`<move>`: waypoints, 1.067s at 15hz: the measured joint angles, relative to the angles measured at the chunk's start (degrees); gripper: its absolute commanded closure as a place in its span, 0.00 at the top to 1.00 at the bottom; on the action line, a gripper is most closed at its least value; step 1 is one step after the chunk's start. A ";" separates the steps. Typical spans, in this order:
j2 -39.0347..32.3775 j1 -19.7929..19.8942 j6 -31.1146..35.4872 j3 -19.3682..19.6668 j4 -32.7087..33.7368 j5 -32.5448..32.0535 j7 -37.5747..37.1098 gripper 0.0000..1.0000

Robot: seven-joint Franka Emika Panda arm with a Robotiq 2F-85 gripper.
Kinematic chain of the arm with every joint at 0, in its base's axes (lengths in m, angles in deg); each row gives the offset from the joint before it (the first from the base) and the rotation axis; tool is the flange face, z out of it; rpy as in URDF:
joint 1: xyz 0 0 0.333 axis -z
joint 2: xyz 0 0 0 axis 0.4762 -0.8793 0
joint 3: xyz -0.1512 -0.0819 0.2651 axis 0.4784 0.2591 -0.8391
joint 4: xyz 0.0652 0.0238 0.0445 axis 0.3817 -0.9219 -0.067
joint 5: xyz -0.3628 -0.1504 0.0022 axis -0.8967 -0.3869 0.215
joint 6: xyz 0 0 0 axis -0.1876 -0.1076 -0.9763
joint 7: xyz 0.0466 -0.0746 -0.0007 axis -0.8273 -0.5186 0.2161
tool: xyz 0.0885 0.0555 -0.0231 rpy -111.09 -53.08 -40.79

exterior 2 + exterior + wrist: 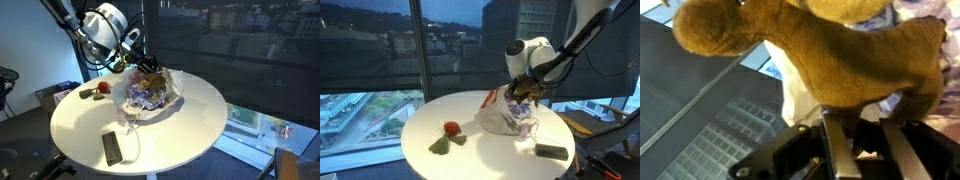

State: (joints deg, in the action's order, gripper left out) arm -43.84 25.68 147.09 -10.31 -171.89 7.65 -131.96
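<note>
The claw (pixel 524 86) is closed on a brown soft plush toy (pixel 527 93) and holds it in the air just above a crumpled white plastic bag with colourful contents (pixel 504 117). In the wrist view the plush toy (pixel 825 50) fills most of the picture, and the dark fingers (pixel 836 135) clamp its lower part. In an exterior view the toy (pixel 149 68) hangs at the claw (pixel 141 66), over the rear edge of the bag (pixel 150 98); I cannot tell whether toy and bag touch. The bag lies near the middle of the round white desk (pixel 425 115). A small red flower with green leaves (pixel 448 134) lies well apart from the bag, and a dark flat rectangular block (pixel 551 151) lies near the desk's edge.
</note>
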 measured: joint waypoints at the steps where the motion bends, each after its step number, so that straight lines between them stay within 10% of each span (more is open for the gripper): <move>1: -1.45 0.13 3.48 -0.01 1.15 -0.06 -0.33 0.05; 11: -14.68 1.37 21.54 -0.90 8.97 1.20 -1.70 0.04; 12: -15.60 1.85 21.79 -0.92 9.28 2.21 -1.69 0.35; 16: -15.49 1.93 23.39 -2.71 8.68 3.34 -1.92 0.57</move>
State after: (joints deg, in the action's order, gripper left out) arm -59.33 27.61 170.47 -13.01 -163.21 11.00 -133.88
